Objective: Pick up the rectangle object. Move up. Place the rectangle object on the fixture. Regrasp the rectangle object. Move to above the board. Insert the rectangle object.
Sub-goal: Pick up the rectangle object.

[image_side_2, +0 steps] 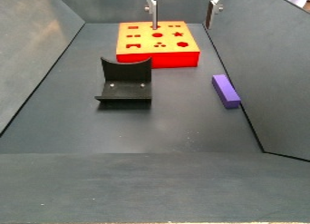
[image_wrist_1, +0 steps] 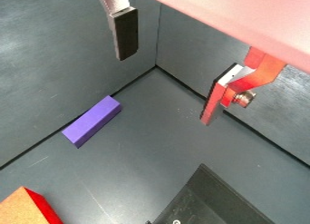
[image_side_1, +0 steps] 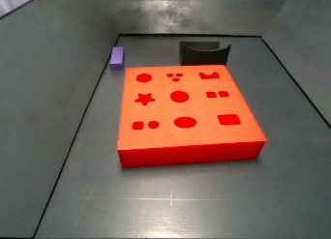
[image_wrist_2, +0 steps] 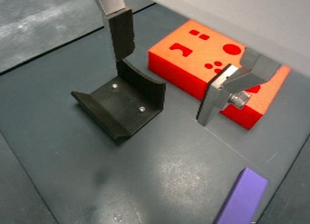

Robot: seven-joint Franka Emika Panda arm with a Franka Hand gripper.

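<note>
The lilac rectangle object lies flat on the dark floor near a side wall, also seen in a wrist view, in the other wrist picture and in a side view. The red board lies flat with its shaped cutouts facing up. The dark fixture stands next to the board, apart from the block. My gripper hangs high over the floor between the block and the fixture, open, with nothing between its fingers. In both wrist views the gripper is well above the floor.
Grey walls enclose the floor on several sides. The block lies close to one wall's foot. A corner of the board and the top of the fixture show in a wrist view.
</note>
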